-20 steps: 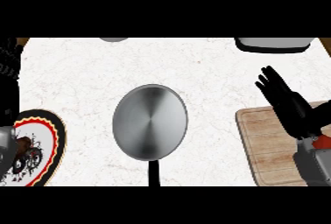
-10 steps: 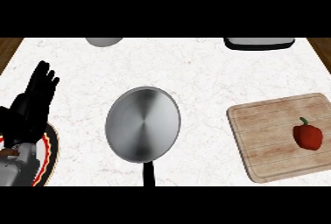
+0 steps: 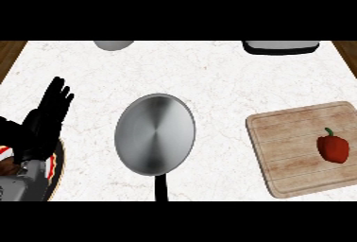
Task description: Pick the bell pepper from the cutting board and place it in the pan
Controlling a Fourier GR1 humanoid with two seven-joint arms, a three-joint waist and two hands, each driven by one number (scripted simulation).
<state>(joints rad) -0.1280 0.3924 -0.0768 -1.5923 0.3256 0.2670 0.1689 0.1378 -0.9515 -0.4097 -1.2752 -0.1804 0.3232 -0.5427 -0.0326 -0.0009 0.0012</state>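
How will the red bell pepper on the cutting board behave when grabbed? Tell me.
The bell pepper looks rounded and glossy, so it may slip or roll if nudged. It is probably hollow and light for its size. It lies free on the flat cutting board, so a push would likely slide it.

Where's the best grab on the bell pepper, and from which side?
Grip the bell pepper across its red body, coming from above. It lies on the cutting board with its green stem toward the far edge, so the broad sides are free while the stem looks too thin to hold. The left robot hand is open at the view's left, left of the pan; the right robot hand is not visible.
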